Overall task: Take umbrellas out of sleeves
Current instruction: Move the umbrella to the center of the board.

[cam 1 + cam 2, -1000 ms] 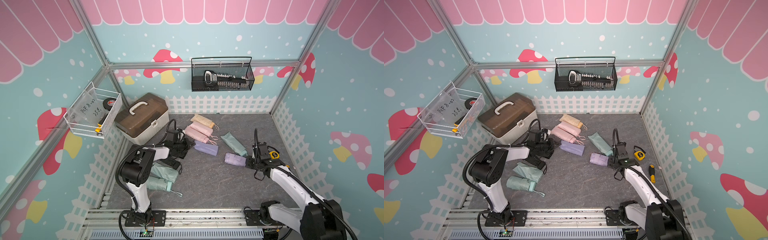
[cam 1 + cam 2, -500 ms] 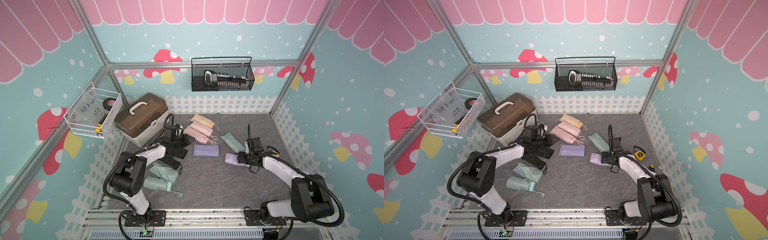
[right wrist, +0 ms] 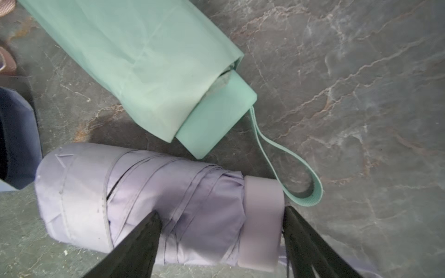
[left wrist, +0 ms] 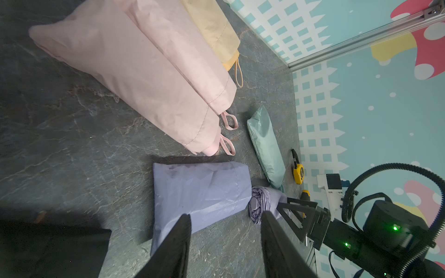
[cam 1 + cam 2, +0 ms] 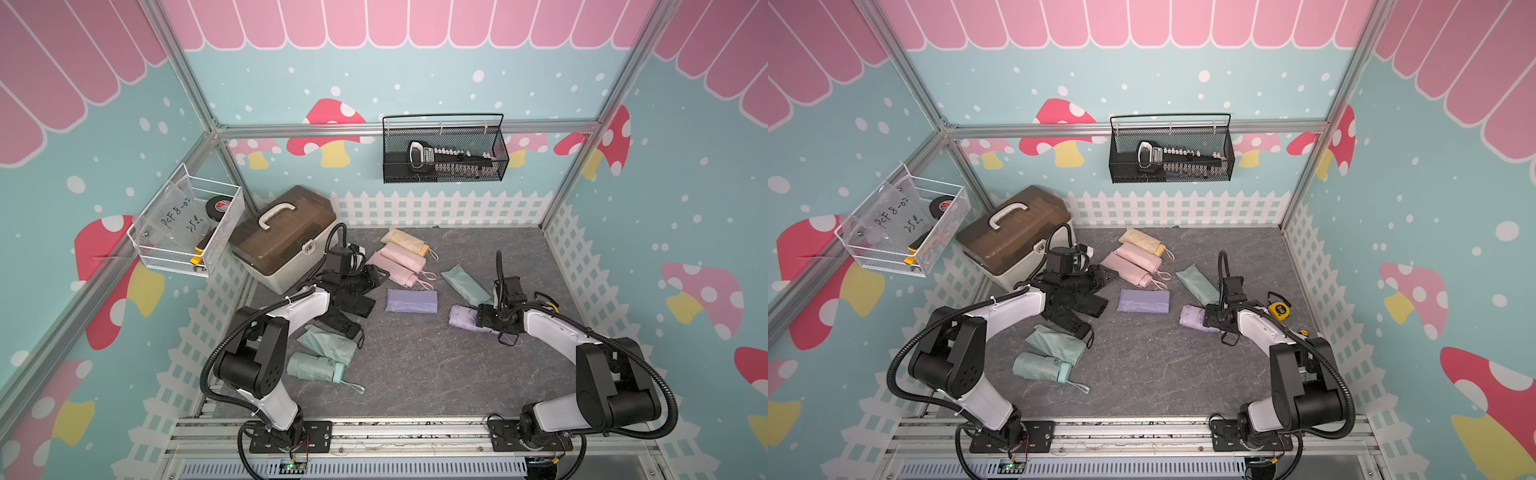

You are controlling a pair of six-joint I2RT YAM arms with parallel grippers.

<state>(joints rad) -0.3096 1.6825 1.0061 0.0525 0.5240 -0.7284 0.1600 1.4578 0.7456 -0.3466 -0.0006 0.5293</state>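
The lilac umbrella (image 3: 144, 199) lies bare on the grey floor, also seen in a top view (image 5: 463, 316). My right gripper (image 3: 220, 214) stands open over its handle end, fingers on either side. The limp lilac sleeve (image 4: 199, 192) lies flat and apart from it, left of the umbrella in a top view (image 5: 411, 301). My left gripper (image 4: 226, 216) is open and empty, short of the sleeve, above black sleeves and umbrellas (image 5: 353, 301). A mint umbrella in its sleeve (image 3: 144, 60) lies beside the lilac one. Two pink sleeved umbrellas (image 5: 399, 266) and a cream one (image 5: 405, 242) lie behind.
A bare mint umbrella (image 5: 316, 368) and a mint sleeve (image 5: 328, 343) lie at the front left. A brown-lidded toolbox (image 5: 286, 237) stands at the back left. A yellow tape measure (image 5: 1279, 309) sits by my right arm. White fencing rims the floor.
Both grippers have opened. The lilac sleeve now lies flat, apart from the umbrella. My left gripper has risen, and my right arm has moved lower over the lilac umbrella.
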